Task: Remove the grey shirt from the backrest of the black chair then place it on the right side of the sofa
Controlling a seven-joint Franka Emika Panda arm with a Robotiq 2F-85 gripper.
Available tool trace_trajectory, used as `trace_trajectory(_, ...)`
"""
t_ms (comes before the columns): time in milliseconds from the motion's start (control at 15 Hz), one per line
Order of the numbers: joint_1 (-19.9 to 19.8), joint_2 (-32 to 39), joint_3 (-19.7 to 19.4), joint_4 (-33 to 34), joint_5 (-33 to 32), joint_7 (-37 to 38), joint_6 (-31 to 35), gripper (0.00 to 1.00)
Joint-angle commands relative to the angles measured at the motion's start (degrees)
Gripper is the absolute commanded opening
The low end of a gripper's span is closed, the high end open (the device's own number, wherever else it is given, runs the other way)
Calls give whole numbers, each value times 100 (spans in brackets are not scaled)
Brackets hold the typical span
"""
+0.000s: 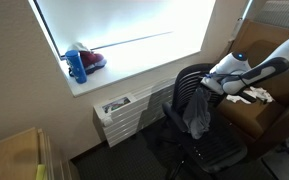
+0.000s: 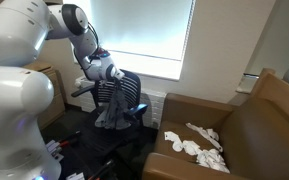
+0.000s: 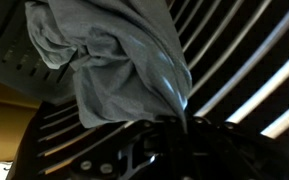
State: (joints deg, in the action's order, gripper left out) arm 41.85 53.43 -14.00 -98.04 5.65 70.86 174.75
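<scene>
— Grey cotton, by the look of it. How will it handle?

— Soft and light, I'd say. The shirt (image 3: 114, 60) hangs in a limp bunch against the ribs of the chair back. As far as the wrist view shows, the gripper (image 3: 180, 123) is clenched on a gathered fold of it.

— Is that a good place to hold it?

— I think so. A thick fold should stay put, where a thin hem could slip out. The loose tail may catch on the ribs or an armrest.

— Any room to move?

— The black chair (image 2: 132, 95) stands near the sofa's arm, so I'd lift the cloth clear of the backrest's top edge first. Beyond it, the brown sofa (image 2: 256, 125) has white cloths (image 2: 196, 142) on its seat, with bare cushion on either side of them. Farthest off, a blue bottle (image 1: 76, 66) sits on the window sill (image 1: 124, 75), well apart from all this.
</scene>
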Motion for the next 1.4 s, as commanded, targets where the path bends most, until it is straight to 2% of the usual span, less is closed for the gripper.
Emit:
trace_trajectory(0,687,-1032,-593,-1375,600,607,797,1)
trace_trajectory(133,1225,-1386,-1105,-1927,1072,824,1300,1)
trace_trajectory(200,778,-799,-708,-1061,967,425,906,1)
trace_trajectory(267,915,-936,-827,-1224,1047,419,956,6)
trace_trajectory(533,892,-830,-782,-1162,1044,414,938,6)
trace_trajectory(600,1044,-423,-1111,-881,1250,700,1379,1)
trace_trajectory(733,715,-710,-1071,-880,1630,659,1472,1)
trace_trajectory(800,551,-971,-1083,-1003,1565,831,1429,1)
trace_trajectory(1067,618,-1841,-1681,-1558,2018,1094,1342,1)
trace_trajectory(1133,-501,-2400,-354,-1403,1429,158,1585,1)
trace_trajectory(1200,-667,-2650,-279,-1503,1089,281,1590,1)
trace_trajectory(1333,-1433,-3311,552,-1724,336,389,1463,1)
